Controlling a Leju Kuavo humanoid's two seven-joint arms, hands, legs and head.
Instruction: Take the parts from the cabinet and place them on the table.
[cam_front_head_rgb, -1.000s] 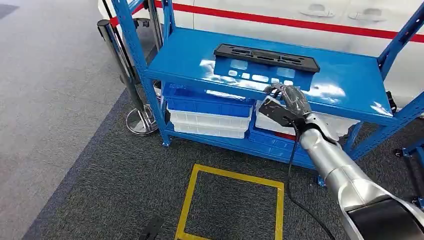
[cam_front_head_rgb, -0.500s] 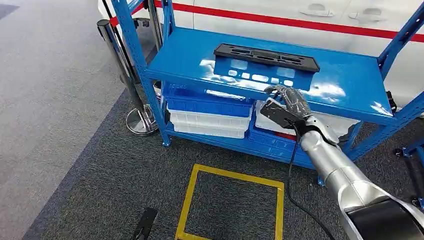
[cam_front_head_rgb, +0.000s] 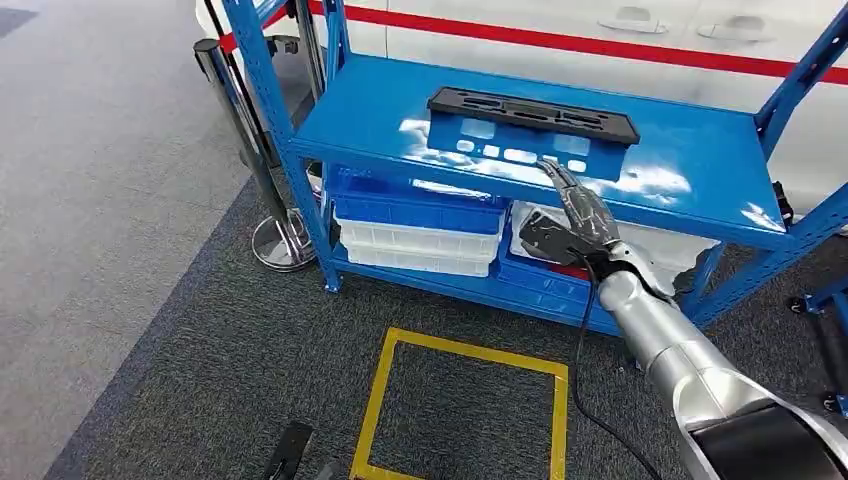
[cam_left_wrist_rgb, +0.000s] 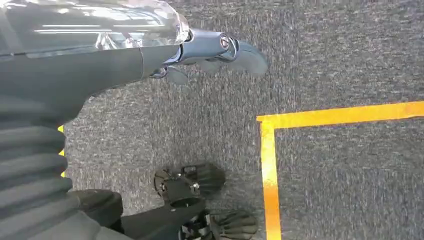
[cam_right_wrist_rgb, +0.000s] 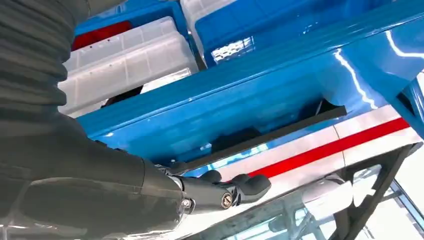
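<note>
**Right hand held flat over the shelf edge, part lying untouched**

The long black plastic part with slotted openings (cam_front_head_rgb: 533, 114) is lying flat on the top shelf of the glossy blue metal cabinet (cam_front_head_rgb: 690, 170), toward its back, and its reflection is being thrown on the shiny surface in front of it. It is being touched by nothing. The right hand (cam_front_head_rgb: 572, 205) is being held at the shelf's front edge, its fingers (cam_front_head_rgb: 560, 176) stretched out straight and pointing toward the part, apart from it — nothing is being grasped, and the hand is released. In the right wrist view the same fingers (cam_right_wrist_rgb: 235, 187) are seen extended beside the shelf's blue lip, with the black part (cam_right_wrist_rgb: 280, 132) beyond them.

Under the top shelf, stacked white and blue plastic bins (cam_front_head_rgb: 420, 228) are being stored, with a further white bin (cam_front_head_rgb: 655, 245) and something red behind the silver right arm. A chrome stanchion post (cam_front_head_rgb: 245, 150) with a round base is standing just beside the cabinet's left leg. Behind the cabinet a white vehicle is standing behind a red barrier belt.

The floor is being covered by dark grey carpet (cam_front_head_rgb: 200, 380), with a lighter grey strip at the left, and a yellow taped square (cam_front_head_rgb: 465, 400) is marked in front of the cabinet. The left hand (cam_left_wrist_rgb: 220, 50) is hanging over this carpet near the tape, holding nothing, its fingers loosely extended.
</note>
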